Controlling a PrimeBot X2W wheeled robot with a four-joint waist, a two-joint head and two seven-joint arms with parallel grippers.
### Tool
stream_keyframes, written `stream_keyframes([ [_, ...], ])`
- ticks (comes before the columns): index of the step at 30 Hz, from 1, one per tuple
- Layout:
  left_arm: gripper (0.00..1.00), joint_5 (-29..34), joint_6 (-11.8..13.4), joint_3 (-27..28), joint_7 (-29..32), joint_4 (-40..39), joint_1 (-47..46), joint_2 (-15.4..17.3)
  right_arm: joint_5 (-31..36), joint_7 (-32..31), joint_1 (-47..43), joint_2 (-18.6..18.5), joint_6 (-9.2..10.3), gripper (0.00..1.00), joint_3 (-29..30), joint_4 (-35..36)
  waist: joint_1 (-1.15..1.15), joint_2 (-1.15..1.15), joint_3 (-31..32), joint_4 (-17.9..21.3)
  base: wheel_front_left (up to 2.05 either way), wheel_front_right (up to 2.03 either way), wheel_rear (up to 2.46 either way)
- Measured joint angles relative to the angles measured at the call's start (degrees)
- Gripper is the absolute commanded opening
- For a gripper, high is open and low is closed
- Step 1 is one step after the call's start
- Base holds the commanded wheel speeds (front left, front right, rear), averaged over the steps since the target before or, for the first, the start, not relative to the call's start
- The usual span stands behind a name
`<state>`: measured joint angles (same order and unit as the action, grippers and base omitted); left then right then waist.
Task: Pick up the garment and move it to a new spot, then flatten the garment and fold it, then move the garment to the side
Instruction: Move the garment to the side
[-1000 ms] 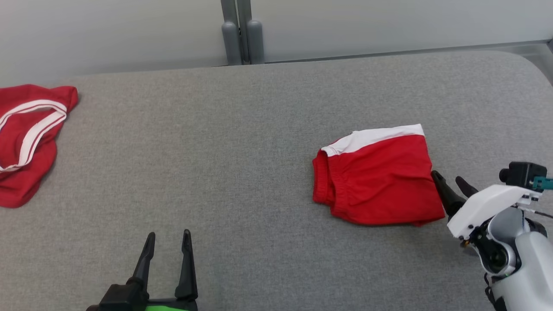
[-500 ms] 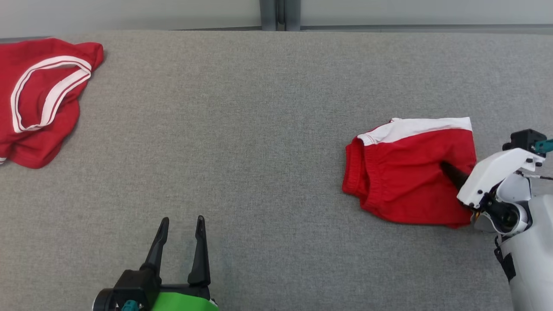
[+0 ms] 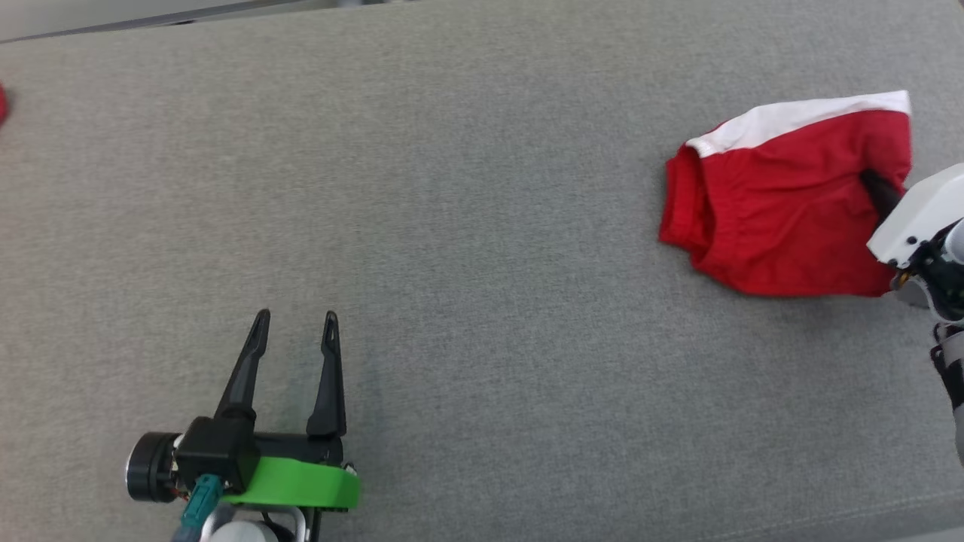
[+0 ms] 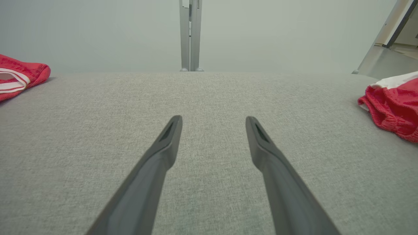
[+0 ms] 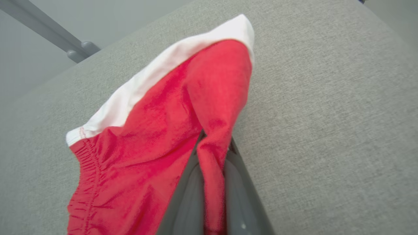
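Cloth comes first at the far left edge of the left wrist view: a striped red piece [image 4: 19,76], bunched, with narrow white bands curving across it. It lies on the grey woven surface [image 3: 482,263], a flecked, coarse textile that runs across the whole head view.

At the lower left of the head view the left gripper [image 3: 296,316] hangs over bare weave, its two long, dark, tapering fingers [image 3: 245,373] spread wide with nothing between them. A glossy green collar [image 3: 294,482] wraps the wrist behind them. In the left wrist view the same fingers fan out from the bottom edge, matt and slotted near the tips, and a grey post [image 4: 191,36] stands at top centre.

At the upper right of the head view lies the garment [image 3: 783,203], soft red knit in a rough rectangle. It has a smooth white band along its upper edge and a gathered, ribbed hem down its left side.

At its right edge the right gripper [image 3: 874,184], under a white housing [image 3: 915,214], is pressed together on the fabric. The right wrist view shows a raised ridge of red cloth pinched between the two dark fingers.
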<state>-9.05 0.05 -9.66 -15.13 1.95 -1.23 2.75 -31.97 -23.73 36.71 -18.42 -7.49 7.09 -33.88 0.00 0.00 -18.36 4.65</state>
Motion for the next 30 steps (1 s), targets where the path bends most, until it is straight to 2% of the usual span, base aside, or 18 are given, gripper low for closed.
stream_keyframes([
  [4,1.0,2.7,-1.4,1.0,0.0,0.1,-2.7,0.3,0.4,1.7,2.3,-3.0,0.01,0.0,1.6,-1.6,0.0,0.0,-3.6,3.3,0.0,0.0,0.0],
  [10,1.0,4.7,-2.6,1.7,0.0,0.6,-4.2,1.2,2.4,4.9,7.3,-7.4,0.0,0.0,1.0,-3.9,0.0,0.0,-9.7,6.0,0.0,0.0,0.0],
  [16,1.0,5.7,-2.6,1.9,-0.1,-0.7,-4.0,1.1,5.1,8.0,15.1,-11.3,-0.03,0.0,-2.2,-6.5,0.0,0.0,-14.8,6.4,0.0,0.0,0.0],
  [21,1.0,5.7,-2.0,2.3,-0.6,-3.4,-3.8,0.4,6.3,7.6,21.2,-14.1,-0.03,0.0,-0.5,-12.8,0.0,0.0,-17.9,5.3,0.0,0.0,0.0],
  [22,1.0,5.7,-2.0,2.5,-0.6,-3.8,-3.8,0.3,6.9,7.4,22.0,-14.6,-0.03,0.11,-0.2,-14.0,0.0,0.0,-18.4,5.1,0.0,0.0,0.0],
  [23,1.0,5.8,-2.0,2.7,-0.6,-4.3,-3.8,0.2,7.8,7.2,22.9,-15.1,-0.03,0.37,0.2,-15.7,0.0,0.0,-18.9,4.9,0.0,0.0,0.0],
  [24,1.0,5.8,-2.0,3.1,-0.6,-4.7,-3.8,0.1,8.7,7.3,23.6,-15.6,-0.03,0.87,0.5,-17.1,0.0,0.0,-19.3,4.6,0.0,0.0,0.0],
  [25,1.0,5.8,-1.8,3.4,-0.6,-5.0,-3.8,0.1,9.8,7.6,23.9,-16.2,-0.03,1.0,0.6,-18.2,0.0,0.0,-19.6,4.5,0.0,0.0,0.0],
  [28,1.0,5.7,-1.5,4.4,-0.6,-5.3,-3.8,0.1,13.2,10.2,24.7,-17.7,-0.03,1.0,0.8,-20.6,0.0,0.0,-19.5,4.3,0.0,0.0,0.0],
  [30,1.0,5.5,-1.5,5.0,-0.6,-5.1,-3.7,0.1,16.0,14.9,24.6,-19.0,-0.03,1.0,0.9,-20.5,0.0,0.0,-18.8,4.2,0.0,0.0,0.0],
])
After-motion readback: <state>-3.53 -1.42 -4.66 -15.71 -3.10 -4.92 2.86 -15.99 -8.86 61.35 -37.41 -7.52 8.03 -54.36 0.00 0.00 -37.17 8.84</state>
